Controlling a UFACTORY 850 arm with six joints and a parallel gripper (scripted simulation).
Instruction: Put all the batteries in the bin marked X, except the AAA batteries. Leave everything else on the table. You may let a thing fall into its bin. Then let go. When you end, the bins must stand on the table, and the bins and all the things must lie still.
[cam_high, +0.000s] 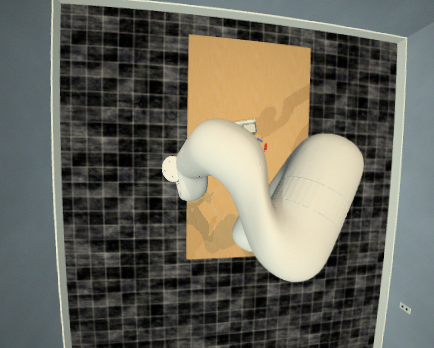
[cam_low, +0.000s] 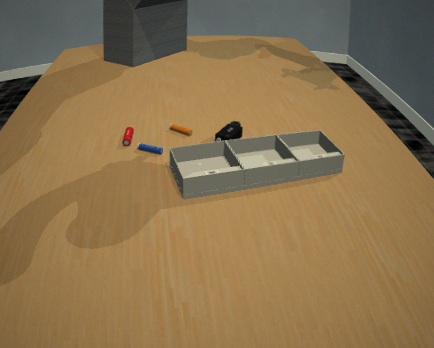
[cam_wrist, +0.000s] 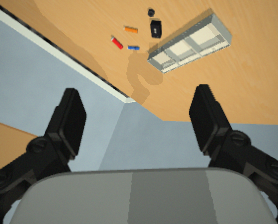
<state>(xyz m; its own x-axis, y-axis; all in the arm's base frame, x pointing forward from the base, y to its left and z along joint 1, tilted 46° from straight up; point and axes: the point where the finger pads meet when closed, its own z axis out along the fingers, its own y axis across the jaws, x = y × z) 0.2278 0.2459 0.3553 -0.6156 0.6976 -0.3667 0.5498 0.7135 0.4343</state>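
A grey tray of three bins (cam_low: 256, 162) stands on the wooden table; it also shows in the wrist view (cam_wrist: 190, 44). Left of it lie a red battery (cam_low: 128, 136), a thin blue battery (cam_low: 150, 148) and an orange battery (cam_low: 180, 129). The wrist view shows the red battery (cam_wrist: 117, 43), the blue battery (cam_wrist: 133, 48) and the orange battery (cam_wrist: 131, 29) too. A black object (cam_low: 229, 131) lies behind the tray. My gripper (cam_wrist: 137, 100) is open and empty, high above the table and far from all of them. The bin marks are too small to read.
A dark grey block (cam_low: 145, 27) stands at the far end of the table. A small black round thing (cam_wrist: 150, 11) lies past the black object (cam_wrist: 156, 27) in the wrist view. The arm (cam_high: 260, 200) hides part of the table in the top view.
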